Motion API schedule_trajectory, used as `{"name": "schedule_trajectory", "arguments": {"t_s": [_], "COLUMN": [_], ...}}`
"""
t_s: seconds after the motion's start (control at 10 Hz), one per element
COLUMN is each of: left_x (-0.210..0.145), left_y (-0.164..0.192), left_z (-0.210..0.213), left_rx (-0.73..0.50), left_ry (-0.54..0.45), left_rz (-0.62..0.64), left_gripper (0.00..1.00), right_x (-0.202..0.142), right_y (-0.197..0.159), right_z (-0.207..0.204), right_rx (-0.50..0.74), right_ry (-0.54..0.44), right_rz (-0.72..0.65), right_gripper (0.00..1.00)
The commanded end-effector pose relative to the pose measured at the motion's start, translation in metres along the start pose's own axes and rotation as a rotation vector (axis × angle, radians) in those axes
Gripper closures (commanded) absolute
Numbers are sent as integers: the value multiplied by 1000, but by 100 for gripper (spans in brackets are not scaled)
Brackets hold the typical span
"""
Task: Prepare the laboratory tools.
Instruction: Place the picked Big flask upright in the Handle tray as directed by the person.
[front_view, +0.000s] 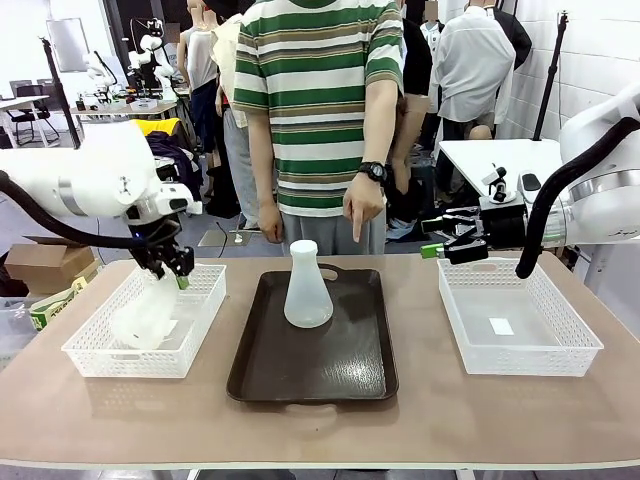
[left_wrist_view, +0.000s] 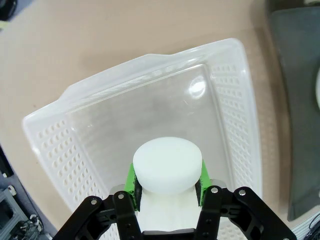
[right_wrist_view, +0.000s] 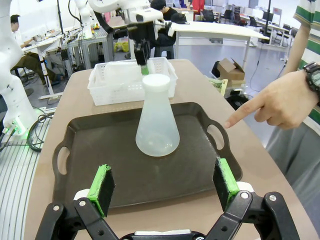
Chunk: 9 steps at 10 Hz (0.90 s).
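A: Left gripper (left_wrist_view: 167, 187) has its green pads clamped on the neck of one translucent frosted-white plastic conical flask (front_view: 148, 312). The body hangs below the fingers, tilted, over the white perforated plastic basket (front_view: 205, 322) at that end of the table. I can't tell whether the base is touching the basket floor.

B: Risk there?

A: Only the neck is pinched. The wide base swings under the fingers, so it could clip the basket's near wall on the way out and twist in the pads. Smooth plastic; I'd expect slip before crush.

B: Second flask?

A: The other frosted-white flask (right_wrist_view: 157, 120) stands upright on the dark brown handled tray (right_wrist_view: 100, 150), straight ahead of the right gripper (right_wrist_view: 165, 187), whose jaws stand wide and empty. The second white basket (front_view: 520, 335) sits under that arm.

B: Anything else?

A: The person's hand (right_wrist_view: 272, 102) points down at the tray, off to the side of the right fingers, near the flask. The carried flask would probably be set down beside the standing one, and a tilted landing could knock it over. The finger is in the approach path too.
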<state>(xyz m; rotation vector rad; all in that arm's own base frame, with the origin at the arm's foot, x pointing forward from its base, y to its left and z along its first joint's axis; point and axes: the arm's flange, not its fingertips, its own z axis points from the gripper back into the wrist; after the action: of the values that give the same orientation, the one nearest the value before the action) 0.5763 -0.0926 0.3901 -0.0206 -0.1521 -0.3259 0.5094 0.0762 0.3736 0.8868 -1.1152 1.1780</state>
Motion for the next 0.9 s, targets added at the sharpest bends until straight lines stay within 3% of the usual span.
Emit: {"name": "schedule_trajectory", "arguments": {"t_s": [0.0,0.2,0.3,0.5,0.8], "left_x": [-27,-37,-45,-67,-83], "left_y": [-5,-5,-7,-10,-2], "left_z": [37,67,82,111,123], "left_rx": [-89,-393,-484,-555,-749], "left_ry": [-112,-211,-287,-478,-600], "left_rz": [-109,-406,-514,-665,-877], "left_gripper": [100,100,100,100,100], "right_x": [0,0,0,0,0], "right_y": [1,1,1,1,1], "right_z": [1,1,1,1,1], "right_rx": [0,0,0,0,0], "right_ry": [11,11,11,11,11], "right_rz": [-5,-5,-5,-5,-5], "right_gripper": [0,0,0,0,0]}}
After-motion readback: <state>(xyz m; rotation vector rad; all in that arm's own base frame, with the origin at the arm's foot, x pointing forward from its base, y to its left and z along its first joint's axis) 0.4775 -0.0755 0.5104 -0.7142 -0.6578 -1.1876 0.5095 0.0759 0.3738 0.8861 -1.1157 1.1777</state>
